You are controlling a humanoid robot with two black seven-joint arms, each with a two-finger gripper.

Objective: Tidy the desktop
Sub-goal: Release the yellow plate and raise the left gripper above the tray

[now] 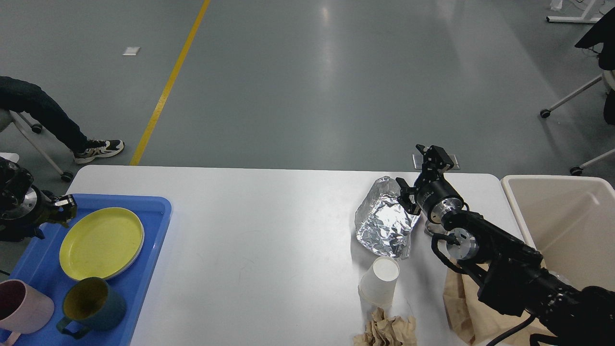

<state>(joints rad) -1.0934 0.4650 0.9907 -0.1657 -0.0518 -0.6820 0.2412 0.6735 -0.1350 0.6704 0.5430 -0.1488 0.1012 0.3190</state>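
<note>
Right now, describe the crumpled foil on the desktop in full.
The foil is a silvery, heavily creased sheet bunched into a loose mound, shiny like aluminium. It lies on the white desktop, right of centre, behind an upside-down white paper cup. The right gripper stands open at its right edge, its fingers well above the foil.

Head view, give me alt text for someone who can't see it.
The right gripper hangs open beside crumpled foil on a white desktop, near a paper cup and brown paper scraps. At left, a blue tray holds a yellow plate and two mugs; a beige bin stands at right.
</note>
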